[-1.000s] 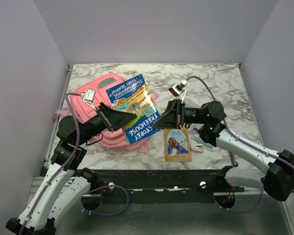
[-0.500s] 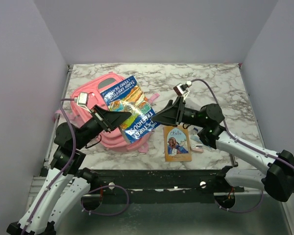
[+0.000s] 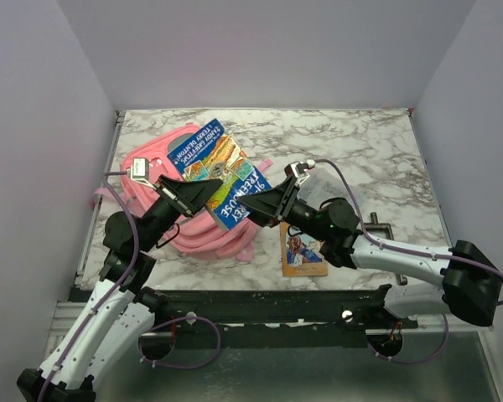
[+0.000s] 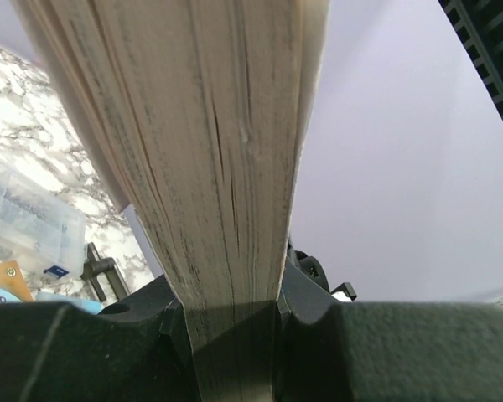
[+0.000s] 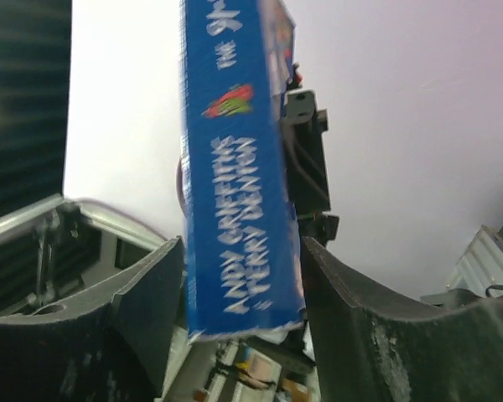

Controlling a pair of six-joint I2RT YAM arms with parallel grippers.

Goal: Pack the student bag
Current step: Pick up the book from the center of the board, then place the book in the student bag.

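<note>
Left gripper (image 3: pixel 203 191) first: it is clamped on the page edge of the blue book (image 3: pixel 220 170), and the left wrist view shows the paper block (image 4: pixel 222 167) squeezed tight between both dark fingers (image 4: pixel 109 343). The left arm climbs from its base at the near left, bends at the elbow, and its forearm slants up and to the right toward the book.

Right gripper (image 3: pixel 258 205) now: it is closing on the opposite side, and the right wrist view shows the blue spine (image 5: pixel 235 209) filling the gap between its fingers (image 5: pixel 142 293). The right arm lies low, its long white link running left from the near-right base, with the wrist angled left and far.

Between the two grippers the book hangs tilted, cover up, above the student bag (image 3: pixel 147 164). The pink bag lies on the left part of the marble table (image 3: pixel 377 151), its straps trailing toward the near edge.

Just right of the bag, a small orange book (image 3: pixel 303 251) lies flat under the right wrist. Farther back, a clear plastic box (image 3: pixel 325 185) sits beside that arm.
</note>
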